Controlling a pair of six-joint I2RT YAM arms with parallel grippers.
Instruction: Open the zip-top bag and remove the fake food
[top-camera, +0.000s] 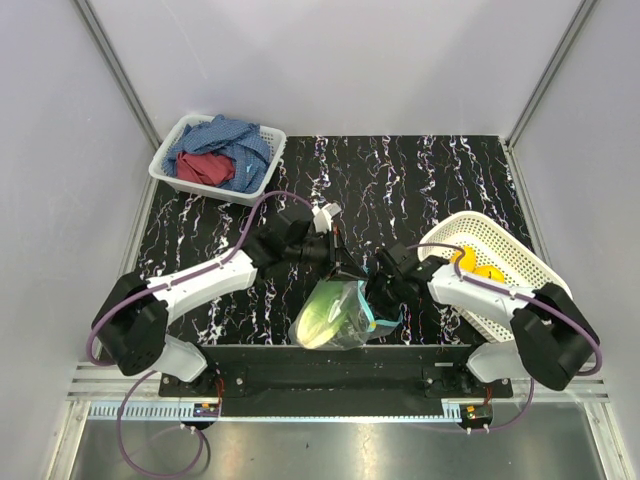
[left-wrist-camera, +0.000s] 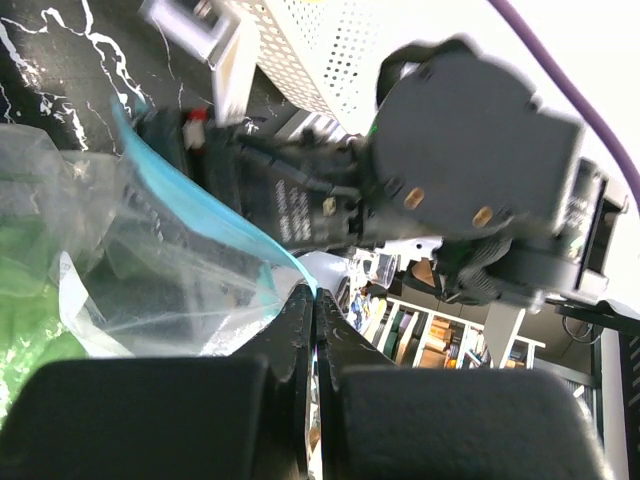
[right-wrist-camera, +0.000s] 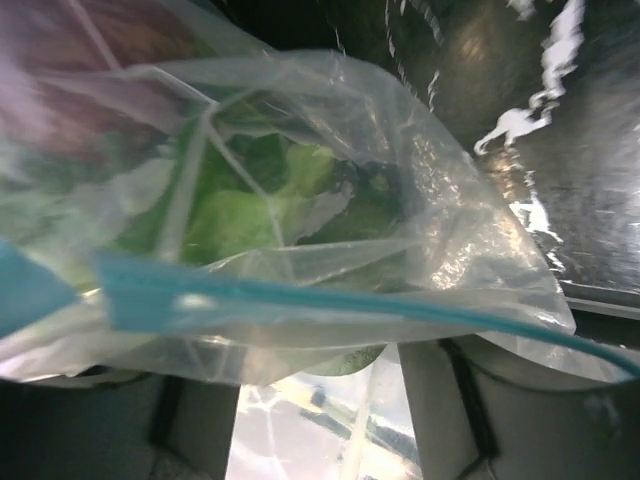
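The zip-top bag (top-camera: 345, 312) hangs between my two grippers near the table's front edge, its teal zip strip (right-wrist-camera: 330, 305) running across the right wrist view. Light-green lettuce (top-camera: 318, 322) lies inside it, and shows in the right wrist view (right-wrist-camera: 235, 215) beside a blurred reddish piece (right-wrist-camera: 90, 55). My left gripper (left-wrist-camera: 316, 296) is shut on the teal edge of the bag's mouth (left-wrist-camera: 215, 215). My right gripper (right-wrist-camera: 320, 360) has its fingers wide apart, with the bag's plastic draped across them. In the top view the left gripper (top-camera: 338, 264) and the right gripper (top-camera: 380, 292) flank the bag's top. Yellow lemons (top-camera: 477, 268) lie in the white oval basket.
The white perforated oval basket (top-camera: 505, 262) lies tilted at the right, under my right arm. A white bin (top-camera: 170, 178) with blue and red cloths (top-camera: 222, 152) stands at the back left. The table has a black marbled top (top-camera: 420, 190).
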